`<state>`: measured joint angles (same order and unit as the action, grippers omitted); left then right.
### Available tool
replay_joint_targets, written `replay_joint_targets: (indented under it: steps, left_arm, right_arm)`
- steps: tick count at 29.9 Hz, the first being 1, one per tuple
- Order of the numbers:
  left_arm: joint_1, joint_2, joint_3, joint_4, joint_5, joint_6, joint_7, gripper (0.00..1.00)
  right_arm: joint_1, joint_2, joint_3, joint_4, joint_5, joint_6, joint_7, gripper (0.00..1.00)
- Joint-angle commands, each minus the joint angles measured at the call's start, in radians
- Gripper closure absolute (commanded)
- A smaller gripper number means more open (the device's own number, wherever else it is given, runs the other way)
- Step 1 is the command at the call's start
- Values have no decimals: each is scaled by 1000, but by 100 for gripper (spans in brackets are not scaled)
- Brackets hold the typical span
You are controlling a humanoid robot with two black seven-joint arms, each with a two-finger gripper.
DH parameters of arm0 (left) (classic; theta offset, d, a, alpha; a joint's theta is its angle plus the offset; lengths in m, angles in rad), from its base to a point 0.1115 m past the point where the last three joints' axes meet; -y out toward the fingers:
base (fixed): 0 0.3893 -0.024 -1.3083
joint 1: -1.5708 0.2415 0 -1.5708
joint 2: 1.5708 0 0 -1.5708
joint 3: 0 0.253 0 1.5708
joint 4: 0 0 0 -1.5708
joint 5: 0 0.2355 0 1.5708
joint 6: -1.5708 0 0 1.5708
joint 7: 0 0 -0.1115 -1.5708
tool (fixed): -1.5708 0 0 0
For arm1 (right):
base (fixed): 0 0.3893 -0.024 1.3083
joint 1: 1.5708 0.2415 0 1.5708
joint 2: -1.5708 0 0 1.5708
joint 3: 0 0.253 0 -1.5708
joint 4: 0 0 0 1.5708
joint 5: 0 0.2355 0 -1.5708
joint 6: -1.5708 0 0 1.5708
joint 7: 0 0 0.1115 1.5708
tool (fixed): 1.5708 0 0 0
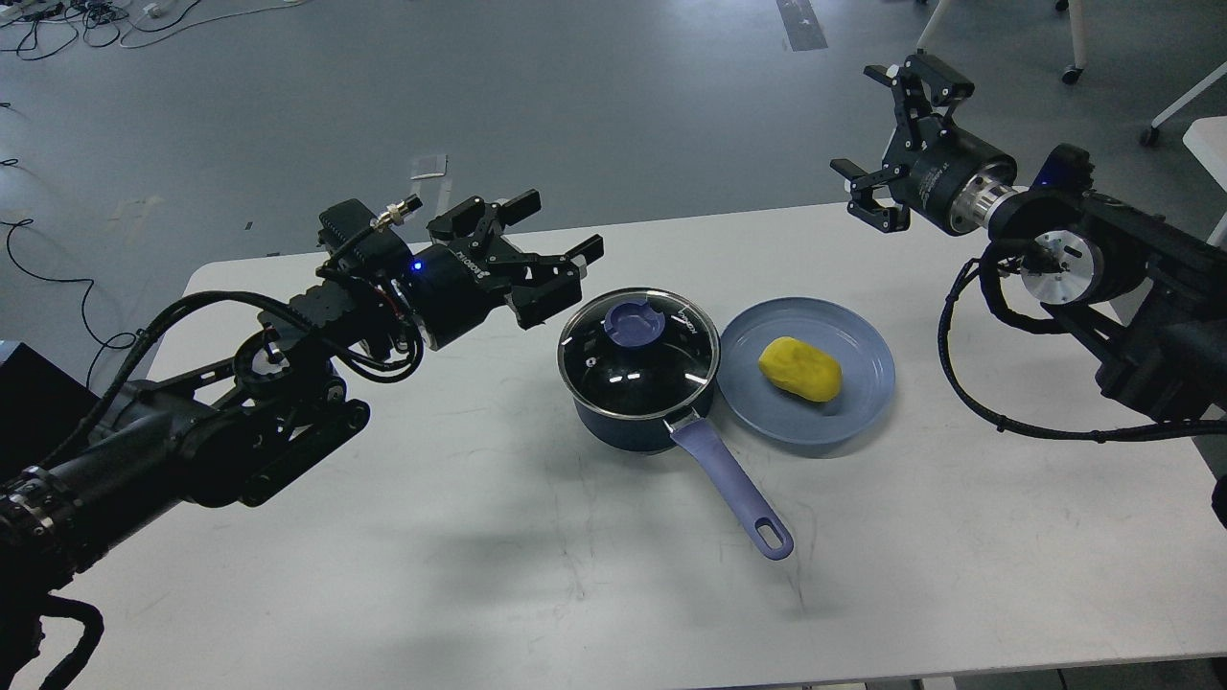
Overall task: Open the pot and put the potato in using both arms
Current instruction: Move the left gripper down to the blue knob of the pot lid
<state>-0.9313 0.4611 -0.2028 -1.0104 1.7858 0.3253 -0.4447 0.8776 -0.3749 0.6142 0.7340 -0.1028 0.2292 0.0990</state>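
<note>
The pot, a small dark navy saucepan, stood near the centre of the white table. Its lavender handle ran toward 5 o'clock and ended in a hole. The glass lid with its purple knob sat squarely on the rim, so the pot was covered. The potato, a smooth yellow oval, lay on the blue plate at 3 o'clock of the pot, the plate's edge just beside the pot's wall.

The left tool hung above the table at 10 o'clock of the lid, near it but apart, fingers spread and holding nothing. The right tool was raised at 1 o'clock of the plate, well apart from the potato, its fingers likewise wide and empty.

Grey floor with cables lay beyond the table's far edge. Nothing stood between either tool and the pot or plate.
</note>
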Motion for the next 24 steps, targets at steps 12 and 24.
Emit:
replay_joint_targets:
  steps: [12,24]
  left_arm:
    - [48,-85,51,55,86,61,-20,2]
    - [46,-127,57,67,119,64,-20,2]
  right_arm:
    - [0,-55,2,-2,0,-14,-25,0]
    - [0,-56,1,-4,0,-14,-27,0]
